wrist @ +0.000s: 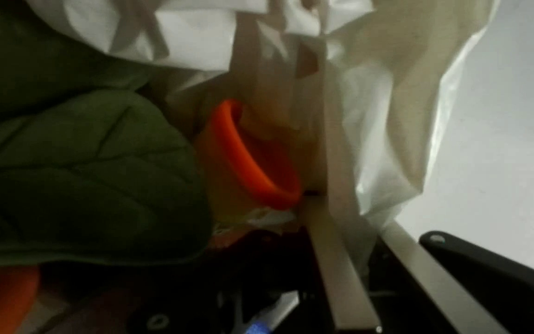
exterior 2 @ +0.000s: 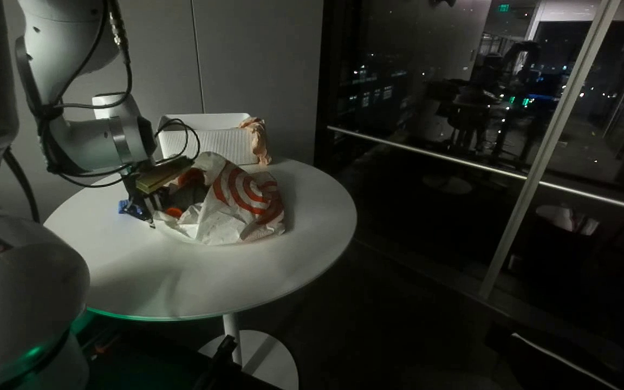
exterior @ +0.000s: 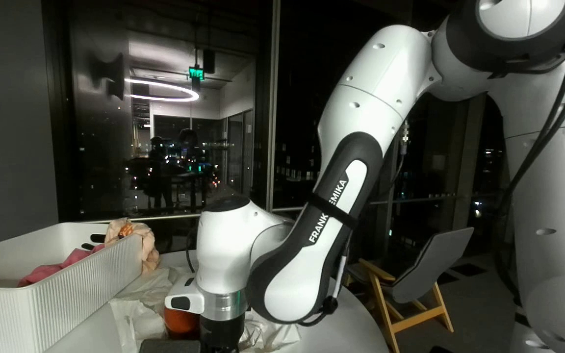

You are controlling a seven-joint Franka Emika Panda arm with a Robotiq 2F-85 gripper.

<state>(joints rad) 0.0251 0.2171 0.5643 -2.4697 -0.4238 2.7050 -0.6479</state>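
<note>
On the round white bench (exterior 2: 198, 276) lay the plastic bag (exterior 2: 236, 206), mouth toward the arm (exterior 2: 90, 143). Nearly together, the jaws straddled the bag's rim, one finger (wrist: 336, 269) inside it, one outside, plastic running lengthwise between; whether they pinched it, I couldn't tell.

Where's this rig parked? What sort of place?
Probably an office or shared lounge, at night: big windows with dark outside, a green exit-style sign showing in the glass, and a wood-framed chair. The exact use of the room isn't clear.
</note>
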